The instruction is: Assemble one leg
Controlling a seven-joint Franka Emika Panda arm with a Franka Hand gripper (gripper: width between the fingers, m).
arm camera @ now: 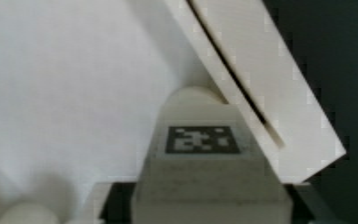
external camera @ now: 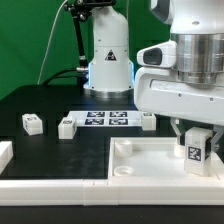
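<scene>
A tagged leg (external camera: 195, 150) is clamped by the gripper (external camera: 196, 133) above the white panel (external camera: 140, 160); three legs (external camera: 33, 123) and the marker board (external camera: 106, 119) are seen behind.

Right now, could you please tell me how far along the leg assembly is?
Done: the gripper has picked up one small white plastic tagged leg. In hand: it holds that leg upright over the large white recessed panel, near the corner on the exterior view's right. Left: seating it; whether it touches cannot be told. Three more legs lie on the black table.

The leg (external camera: 195, 151), a small white tagged post, stands upright over the white panel's (external camera: 140, 165) corner.
</scene>
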